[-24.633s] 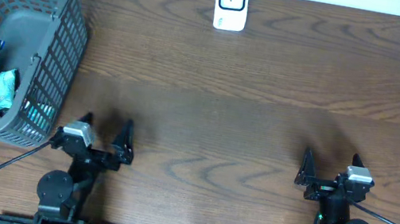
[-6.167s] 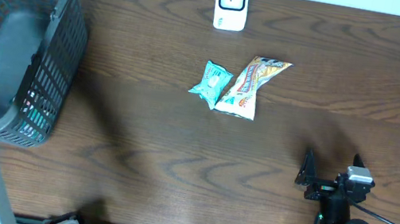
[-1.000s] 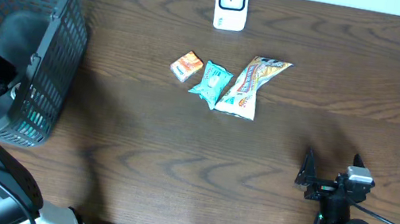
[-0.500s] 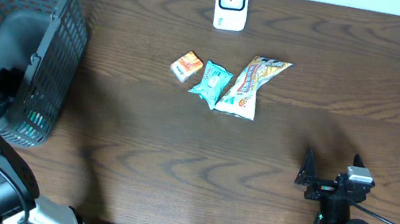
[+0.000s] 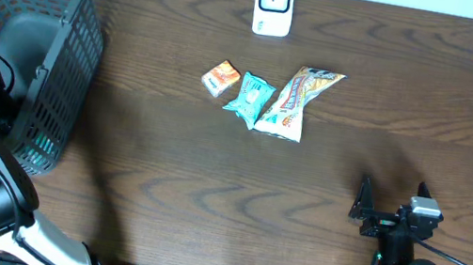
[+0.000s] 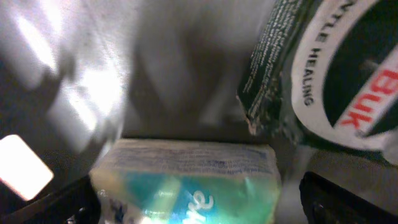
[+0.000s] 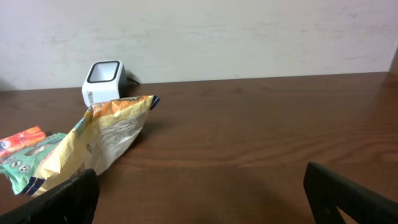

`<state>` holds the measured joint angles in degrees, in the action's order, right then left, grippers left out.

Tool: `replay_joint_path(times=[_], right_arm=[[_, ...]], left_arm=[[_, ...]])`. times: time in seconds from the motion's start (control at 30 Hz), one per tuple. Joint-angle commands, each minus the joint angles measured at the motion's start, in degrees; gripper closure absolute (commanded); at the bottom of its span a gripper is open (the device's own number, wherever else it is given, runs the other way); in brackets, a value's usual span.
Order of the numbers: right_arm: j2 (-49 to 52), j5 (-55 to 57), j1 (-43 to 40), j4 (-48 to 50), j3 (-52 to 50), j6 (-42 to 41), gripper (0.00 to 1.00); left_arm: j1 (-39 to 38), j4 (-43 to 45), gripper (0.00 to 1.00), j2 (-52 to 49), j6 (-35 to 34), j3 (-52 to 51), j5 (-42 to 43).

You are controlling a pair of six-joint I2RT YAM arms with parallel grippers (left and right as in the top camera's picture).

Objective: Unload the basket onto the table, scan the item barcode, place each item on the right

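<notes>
Surface: dark wood, pale wall behind.
Items: your three packets lie near the scanner (far edge).
Left pincer: spread in the basket, over a box.
Right pincer: spread, empty.

Overhead looks straight down; low right wrist also sees scanner.

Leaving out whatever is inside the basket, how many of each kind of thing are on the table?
Snack packets: 3
Scanner: 1
Basket: 1
Total: 5
</notes>
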<state>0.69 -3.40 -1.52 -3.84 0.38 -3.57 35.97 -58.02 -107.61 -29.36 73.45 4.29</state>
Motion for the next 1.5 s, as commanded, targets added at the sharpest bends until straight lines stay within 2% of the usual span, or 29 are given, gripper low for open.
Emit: replay_joint_path(times=[0.0, 0.03, 0.13, 0.17, 0.23, 0.37, 0.6, 0.77, 0.93, 1.07, 1.2, 1.33, 1.47], right_arm=[[-0.4, 0.0, 0.4, -0.2, -0.1, 0.7, 0.01], [-0.4, 0.0, 0.4, -0.2, -0.1, 0.7, 0.01], [-0.4, 0.0, 0.4, -0.2, -0.1, 0.7, 0.01], [-0.4, 0.0, 0.4, -0.2, -0.1, 0.7, 0.01], [-0.4, 0.0, 0.4, -0.2, -0.1, 0.7, 0.01], [-0.4, 0.0, 0.4, -0.2, -0.1, 0.7, 0.01], [-0.4, 0.0, 0.4, -0.2, -0.1, 0.7, 0.01], [-0.4, 0.0, 0.4, -0.2, -0.1, 0.7, 0.01], [-0.4, 0.0, 0.4, -0.2, -0.1, 0.7, 0.01], [-0.4, 0.0, 0.4, -0.2, -0.1, 0.7, 0.01], [-0.4, 0.0, 0.4, -0.2, -0.1, 0.7, 0.01], [-0.4, 0.0, 0.4, -0.2, -0.1, 0.7, 0.01], [-0.4, 0.0, 0.4, -0.2, -0.1, 0.7, 0.01]], left_arm=[[0.2, 0.1, 0.06, -1.6, -0.9, -1.0, -0.4], [0.2, 0.4, 0.12, -1.9, -0.9, -1.0, -0.4], [0.2, 1.2, 0.43, -2.3, -0.9, -1.0, -0.4], [0.2, 1.6, 0.59, -2.3, -0.9, -1.0, -0.4], [0.2, 2.1, 0.7, -2.3, -0.9, -0.9, -0.4], [0.3, 2.7, 0.8, -2.1, -0.9, 0.4, -0.4], [0.3, -3.1, 0.91, 0.5, -0.9, 11.0, -0.4], [0.3, -7.0, 0.92, 5.4, -0.9, 21.7, -0.2], [0.3, -6.7, 0.92, 13.0, -1.0, 29.5, -0.2], [0.2, -3.2, 0.91, 20.6, -1.8, 30.9, 0.2], [-0.4, 0.5, 0.91, 26.8, -2.9, 30.9, 9.2], [-5.0, 4.2, 0.91, 28.5, -2.9, 30.9, 23.4], [-13.7, 7.0, 0.9, 27.4, -2.1, 30.9, 26.5]])
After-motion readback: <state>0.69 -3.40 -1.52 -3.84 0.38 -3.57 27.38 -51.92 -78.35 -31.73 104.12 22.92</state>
